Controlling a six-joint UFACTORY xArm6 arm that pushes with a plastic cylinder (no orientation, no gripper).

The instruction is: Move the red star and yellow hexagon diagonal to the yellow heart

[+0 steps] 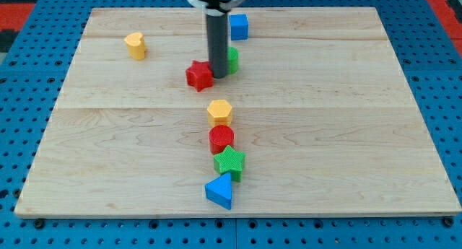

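The red star [198,76] lies a little above the board's middle. My tip [219,76] rests just to its right, touching or nearly touching it. The yellow hexagon [219,111] sits below the star, near the board's centre. The yellow heart [135,45] lies at the upper left, well apart from both. The rod rises from the tip to the view's top.
A green block [232,59] is partly hidden behind the rod. A blue cube [239,27] sits near the top edge. Below the hexagon run a red cylinder [221,138], a green star [229,162] and a blue triangle [220,190]. The wooden board [361,133] lies on a blue pegboard.
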